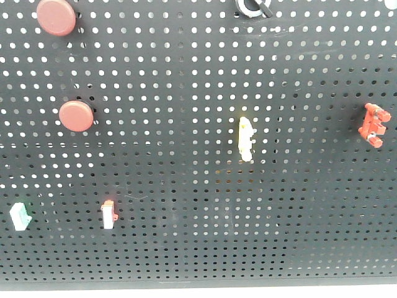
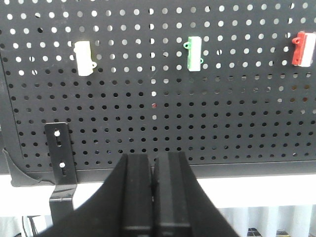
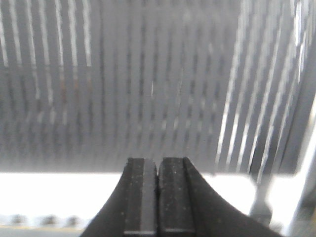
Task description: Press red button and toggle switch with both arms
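Note:
Two round red buttons (image 1: 56, 17) (image 1: 75, 116) sit on the left of a black pegboard (image 1: 186, 74) in the front view. Small toggle switches are mounted on it: yellow-white (image 1: 246, 139), red (image 1: 374, 124), green-white (image 1: 20, 216) and red-white (image 1: 109, 215). No arm shows in the front view. My left gripper (image 2: 154, 159) is shut and empty, below the board's bottom edge, facing a white switch (image 2: 84, 58), a green-white switch (image 2: 195, 53) and a red-white switch (image 2: 303, 48). My right gripper (image 3: 157, 161) is shut and empty before a blurred perforated panel (image 3: 123, 89).
A white-grey ring with a dark lever is mounted on the board, at the front view's top edge. A black slotted bracket (image 2: 60, 153) holds the board's lower left corner in the left wrist view. A bright white strip runs below the board's bottom edge (image 2: 247, 168).

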